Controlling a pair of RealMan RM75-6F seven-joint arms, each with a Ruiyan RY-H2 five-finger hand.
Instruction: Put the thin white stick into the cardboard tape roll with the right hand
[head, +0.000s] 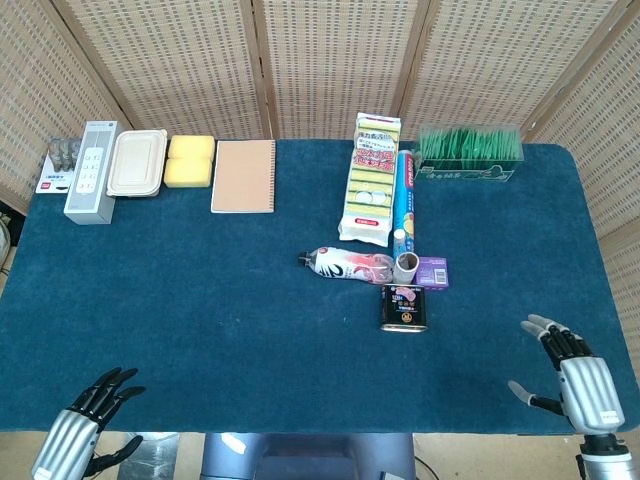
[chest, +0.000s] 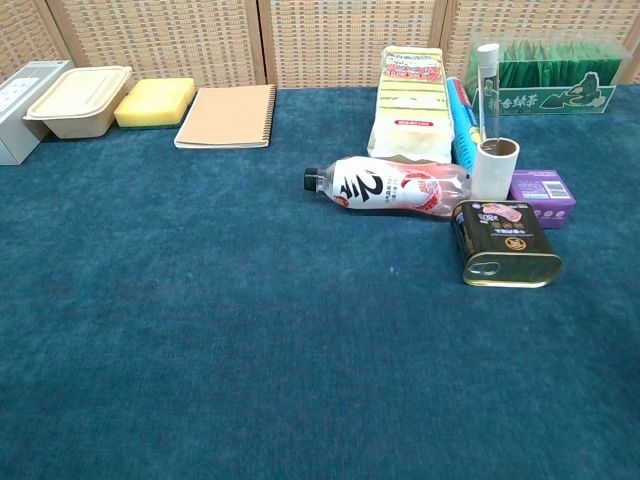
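Thin white stick (chest: 487, 92) stands upright inside cardboard tape roll (chest: 495, 167), btwn bottle (chest: 395, 185) & purple box (chest: 541, 191). Right hand (head: 575, 388) at near table edge, fingers apart, empty. Left hand (head: 82, 425) likewise, fingers spread.

Stick (chest: 488, 92): upright in the roll (chest: 495, 168), mid-right of the counter (head: 200, 330).
Bottle (chest: 395, 186): lying left of the roll, touching it.
Tin (chest: 505, 243): just near of the roll.
Box (chest: 541, 189): right of the roll.
Notebook (head: 243, 176): far, left of centre.
Sponge (head: 189, 161): left of notebook.
Right hand (head: 575, 385): near right edge.
Left hand (head: 85, 423): near left corner.
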